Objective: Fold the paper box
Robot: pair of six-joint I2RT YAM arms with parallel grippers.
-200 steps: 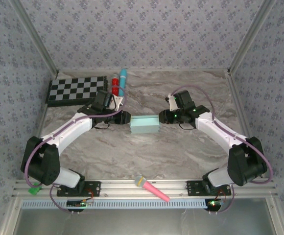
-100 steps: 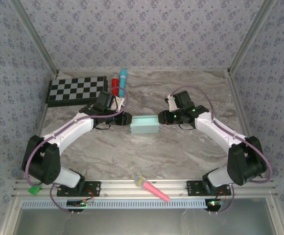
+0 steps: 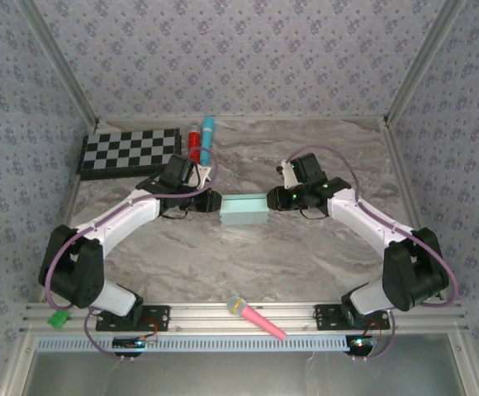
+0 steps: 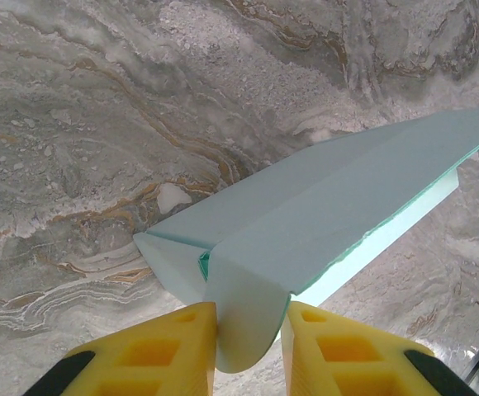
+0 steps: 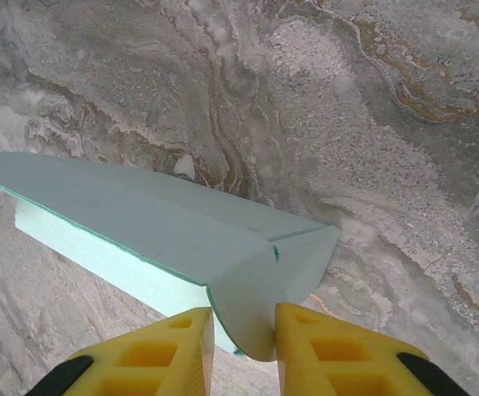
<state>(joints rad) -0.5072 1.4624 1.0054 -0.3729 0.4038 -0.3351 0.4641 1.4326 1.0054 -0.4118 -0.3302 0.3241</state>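
Two tools, one paper box [image 3: 244,210], one bench [image 3: 305,256].

Item 1, paper box: pale mint card, formed into a low oblong, held up above mid-bench between the two arms, well apart from the checkerboard [image 3: 130,151] at the far left; long panels creased over; a rounded end flap stands out at each short end, not tucked in.

Item 2, left tool [image 4: 248,330]: at the box's left end; yellow fingers [image 4: 169,346] drawn in against both sides of the left flap [image 4: 244,305], clamped on it as far as the wrist view shows.

Item 3, right tool [image 5: 244,330]: at the box's right end; fingers likewise pressed to either side of the right flap [image 5: 260,280], gripping it.

Step in hand, by my reading: closing the ends; body folded, end flaps outstanding.

Next move, as you should plan it: bend each flap inward along its crease and slide it under the top panel; keep both ends steady so the light card neither tilts above the bench nor buckles; a slack pinch would let the flap spring back.
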